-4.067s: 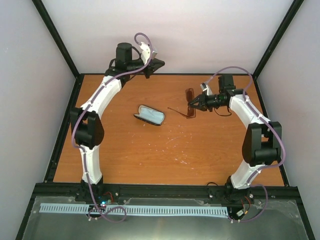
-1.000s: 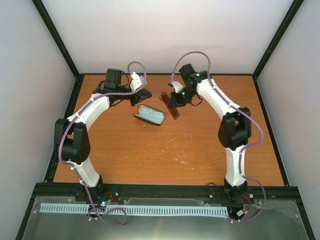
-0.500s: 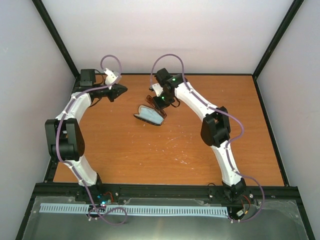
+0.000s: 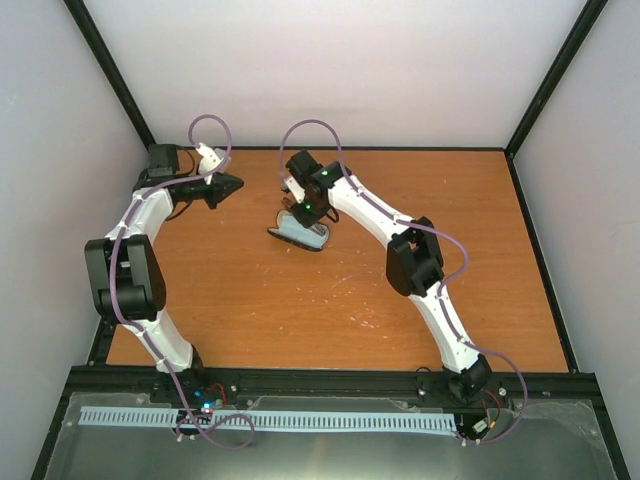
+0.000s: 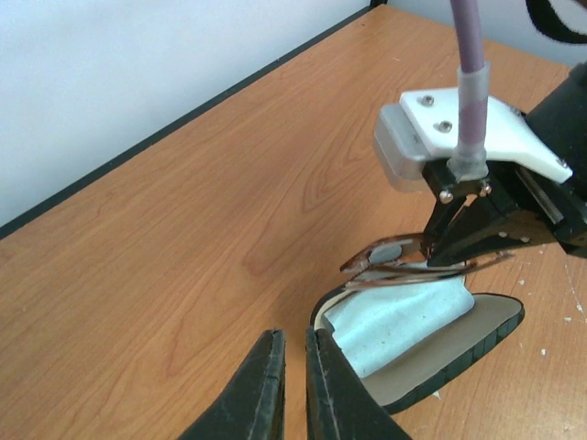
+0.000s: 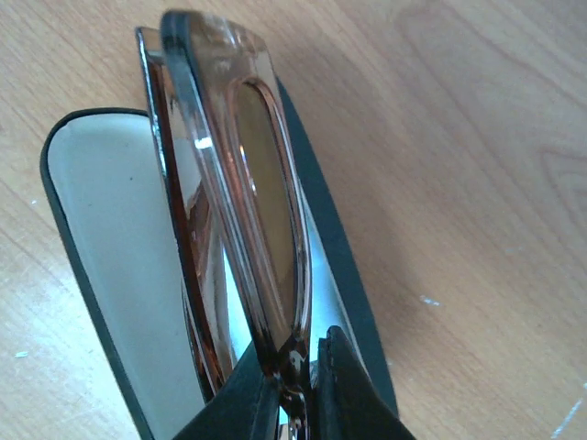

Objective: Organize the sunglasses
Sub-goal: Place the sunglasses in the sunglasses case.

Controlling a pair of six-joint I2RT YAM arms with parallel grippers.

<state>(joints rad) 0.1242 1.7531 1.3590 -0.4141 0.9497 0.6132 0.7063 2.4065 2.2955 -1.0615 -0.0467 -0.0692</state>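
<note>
I'm pinching the sunglasses in my right tool, holding them over the open black case. Left tool is hovering nearby, nearly pressed together, empty.

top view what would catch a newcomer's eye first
The sunglasses, pinched in the right fingers, hang just over the open black case on the far half of the table. Inside the case lies a pale blue cloth. The left fingers sit shut and empty near the far left corner.
</note>
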